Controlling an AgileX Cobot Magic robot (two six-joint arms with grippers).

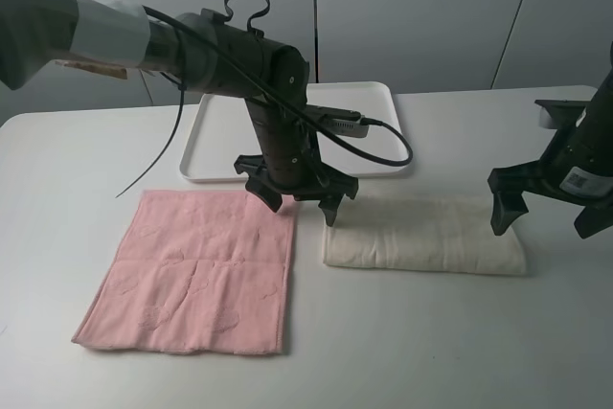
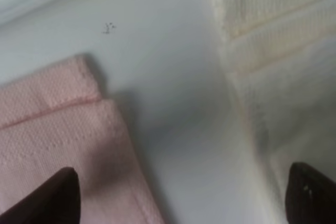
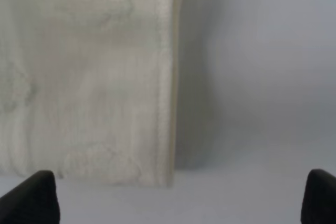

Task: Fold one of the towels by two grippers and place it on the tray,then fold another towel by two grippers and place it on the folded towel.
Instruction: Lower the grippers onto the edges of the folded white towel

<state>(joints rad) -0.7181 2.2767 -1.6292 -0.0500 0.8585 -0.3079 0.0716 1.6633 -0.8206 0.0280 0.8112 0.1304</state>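
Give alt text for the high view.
Open left gripper straddles the gap between a flat pink towel and a folded cream towel on a white table; open right gripper hovers at the cream towel's right end. White tray behind them.

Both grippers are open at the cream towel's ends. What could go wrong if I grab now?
The left gripper straddles the gap: one fingertip is over the pink towel corner, so closing might catch it along with the cream towel.
The cream towel's end shows stacked layers; a shallow pinch may lift only the top one and undo the fold.
The right gripper sits at the very edge, so it may slip.
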